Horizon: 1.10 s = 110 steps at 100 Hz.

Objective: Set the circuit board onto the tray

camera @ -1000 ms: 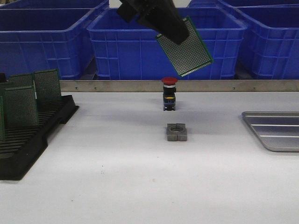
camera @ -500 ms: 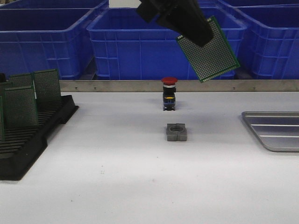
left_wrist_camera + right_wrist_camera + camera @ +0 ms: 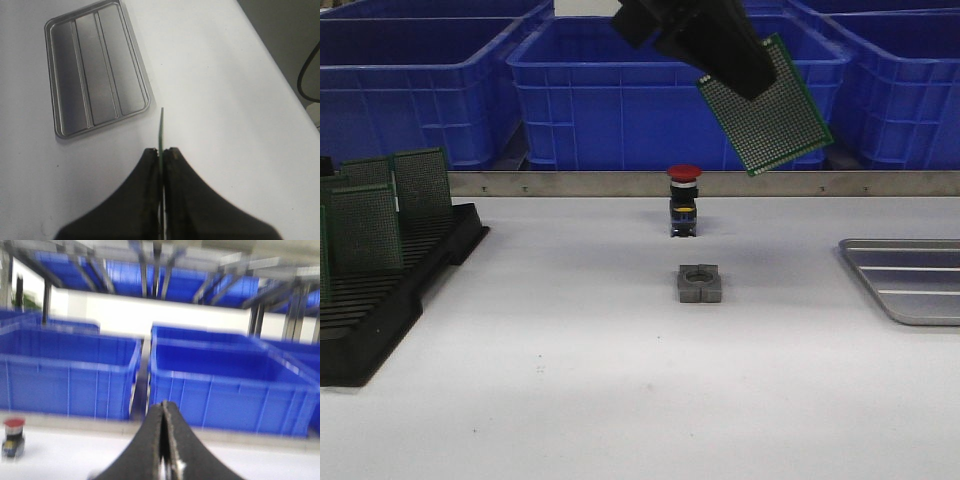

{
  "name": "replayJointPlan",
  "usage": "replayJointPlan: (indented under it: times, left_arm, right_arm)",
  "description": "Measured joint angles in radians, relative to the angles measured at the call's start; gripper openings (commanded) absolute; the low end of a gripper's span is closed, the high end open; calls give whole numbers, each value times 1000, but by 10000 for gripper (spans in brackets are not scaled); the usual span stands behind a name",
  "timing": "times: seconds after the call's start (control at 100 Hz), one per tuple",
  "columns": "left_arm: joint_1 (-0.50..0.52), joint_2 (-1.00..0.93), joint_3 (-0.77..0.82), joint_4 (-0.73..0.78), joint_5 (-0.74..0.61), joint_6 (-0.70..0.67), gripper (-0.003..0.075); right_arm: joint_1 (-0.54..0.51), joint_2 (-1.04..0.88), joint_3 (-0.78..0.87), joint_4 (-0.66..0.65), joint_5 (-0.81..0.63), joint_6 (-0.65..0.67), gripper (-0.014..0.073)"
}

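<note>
The board (image 3: 766, 108) hung tilted in the air, well above the table (image 3: 620, 380), beyond the red button (image 3: 683, 200) and the metal block (image 3: 699, 284). The left gripper (image 3: 161, 156) was clamped on its upper edge; in the wrist view the board showed edge-on between the closed fingers. The tray (image 3: 910, 278) lay at the table's right side, well apart from the board. My judgement: I had to hold the board still in the air for the right gripper to take it, then carry it farther right until it sat over the tray's ribbed floor, level it from its tilt, lower until it touched, and only then release. Dropping it from height risked a bounce off the ribs. The right gripper (image 3: 165, 440) was closed on nothing, not yet at the board.
</note>
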Motion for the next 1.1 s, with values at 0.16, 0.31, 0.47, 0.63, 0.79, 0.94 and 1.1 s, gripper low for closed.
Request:
replayJointPlan:
  times: [0.16, 0.31, 0.47, 0.63, 0.79, 0.94, 1.1]
  left_arm:
    - [0, 0, 0, 0, 0, 3, -20]
    - [0, 0, 0, 0, 0, 3, -20]
    - [0, 0, 0, 0, 0, 4, -20]
    - [0, 0, 0, 0, 0, 4, -20]
    - [0, 0, 0, 0, 0, 4, -20]
    - [0, 0, 0, 0, 0, 6, -20]
    - [0, 0, 0, 0, 0, 6, -20]
  right_arm:
    - [0, 88, -135, 0, 285, 0, -62]
    - [0, 256, -271, 9, 476, 0, -53]
    - [0, 477, -407, 106, 574, 0, 157]
    - [44, 678, -505, 254, 592, -46, 531]
    - [185, 835, -579, 323, 591, -198, 557]
    - [349, 968, -641, 341, 573, -335, 557]
    - [449, 1104, -684, 350, 538, -476, 557]
